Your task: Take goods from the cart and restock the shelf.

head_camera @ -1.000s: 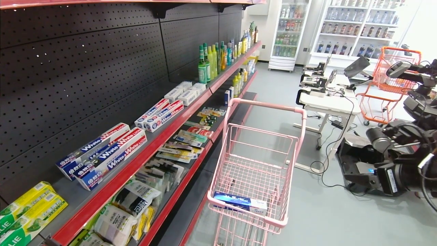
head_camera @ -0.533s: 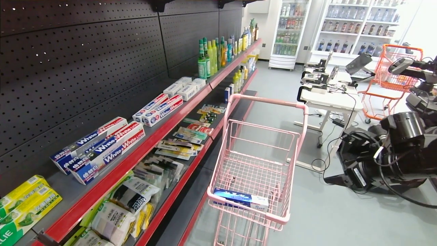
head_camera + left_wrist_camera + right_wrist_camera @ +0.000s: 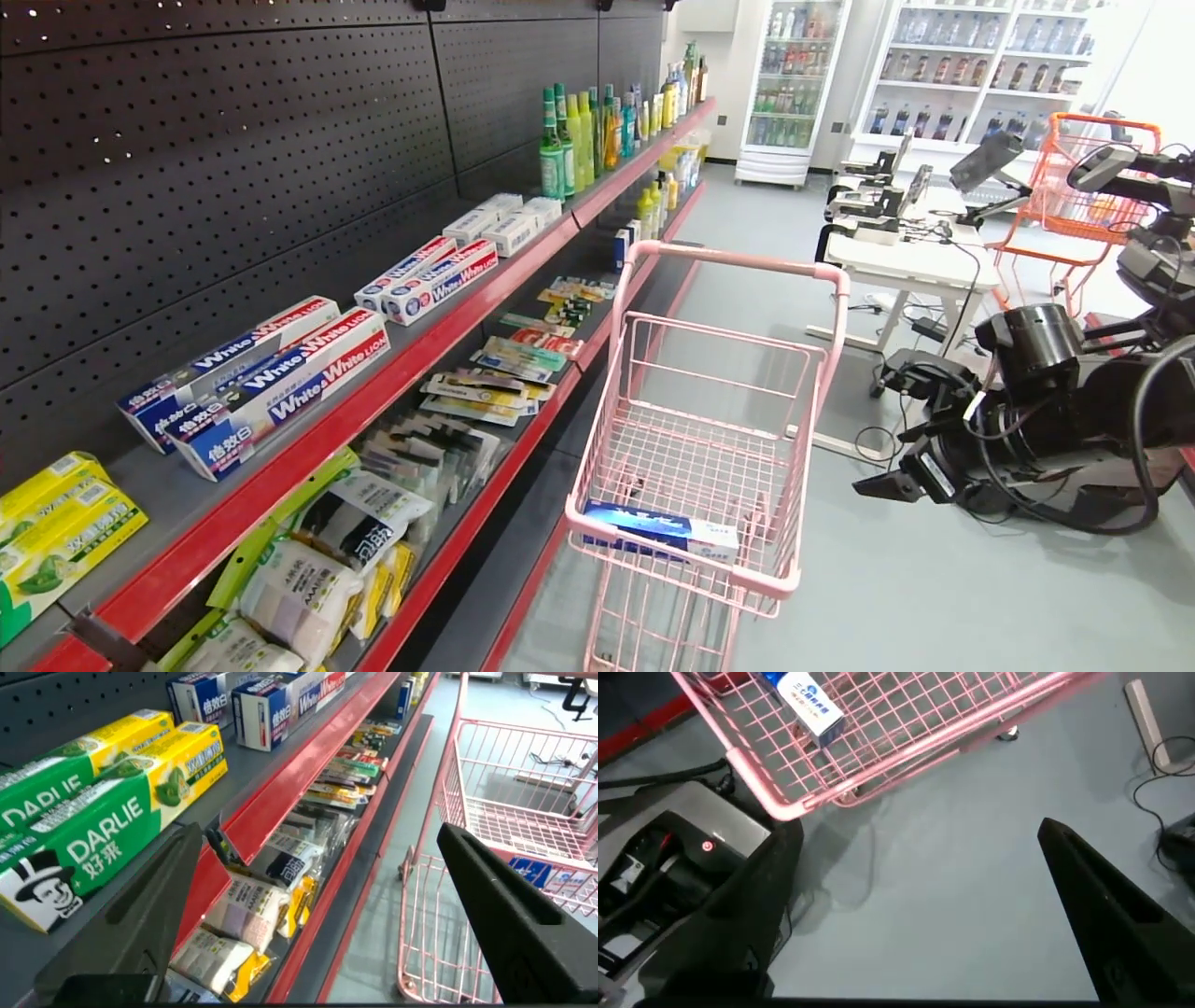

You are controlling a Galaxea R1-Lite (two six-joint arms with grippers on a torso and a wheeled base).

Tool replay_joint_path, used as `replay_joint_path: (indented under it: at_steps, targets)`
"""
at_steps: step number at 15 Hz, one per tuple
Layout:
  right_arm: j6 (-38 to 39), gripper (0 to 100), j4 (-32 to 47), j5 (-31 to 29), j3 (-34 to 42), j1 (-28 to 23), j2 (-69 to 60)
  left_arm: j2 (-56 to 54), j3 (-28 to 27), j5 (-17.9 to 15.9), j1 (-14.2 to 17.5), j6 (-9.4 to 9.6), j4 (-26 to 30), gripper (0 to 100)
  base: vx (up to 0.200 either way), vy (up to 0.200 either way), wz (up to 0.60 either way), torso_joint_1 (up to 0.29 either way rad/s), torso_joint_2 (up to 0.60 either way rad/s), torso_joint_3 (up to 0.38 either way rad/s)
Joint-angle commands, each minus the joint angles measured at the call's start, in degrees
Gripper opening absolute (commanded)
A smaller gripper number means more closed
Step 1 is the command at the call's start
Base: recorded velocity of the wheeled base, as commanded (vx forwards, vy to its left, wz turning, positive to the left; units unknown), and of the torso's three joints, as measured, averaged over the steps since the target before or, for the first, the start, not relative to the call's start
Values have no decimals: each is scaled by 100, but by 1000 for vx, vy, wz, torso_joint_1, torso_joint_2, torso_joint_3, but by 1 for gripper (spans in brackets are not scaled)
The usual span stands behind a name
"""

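As the toothpaste box (image 3: 658, 534) lies in the pink cart (image 3: 738, 266), well to the left of the right gripper (image 3: 915, 849), that gripper and the left gripper (image 3: 318, 840) gape wide, empty; next, seemingly, a reach over the rim.

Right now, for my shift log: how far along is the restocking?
Done: toothpaste boxes sit on the shelf. In hand: nothing; left gripper and right gripper hang empty, jaws open. Left: one blue-and-white box lies in the pink cart, not yet picked.
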Motion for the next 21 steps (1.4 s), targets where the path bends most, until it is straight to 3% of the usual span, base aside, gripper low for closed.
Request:
replay_joint_path:
  at_steps: [1,13,18,21]
  targets:
    - [-2,100,13,1,-189,76,131,2,0,4,2,2,0,100,0,0,0,-173,364,188]
    - [-178,100,21,1,-813,296,553,2,0,4,2,2,0,100,0,0,0,-172,393,218]
    - [-609,100,30,924,-1340,270,1019,2,0,4,2,2,0,100,0,0,0,-16,36,22]
    - [-1470,100,48,1451,-1533,261,1687,2,0,4,2,2,0,100,0,0,0,0,0,0]
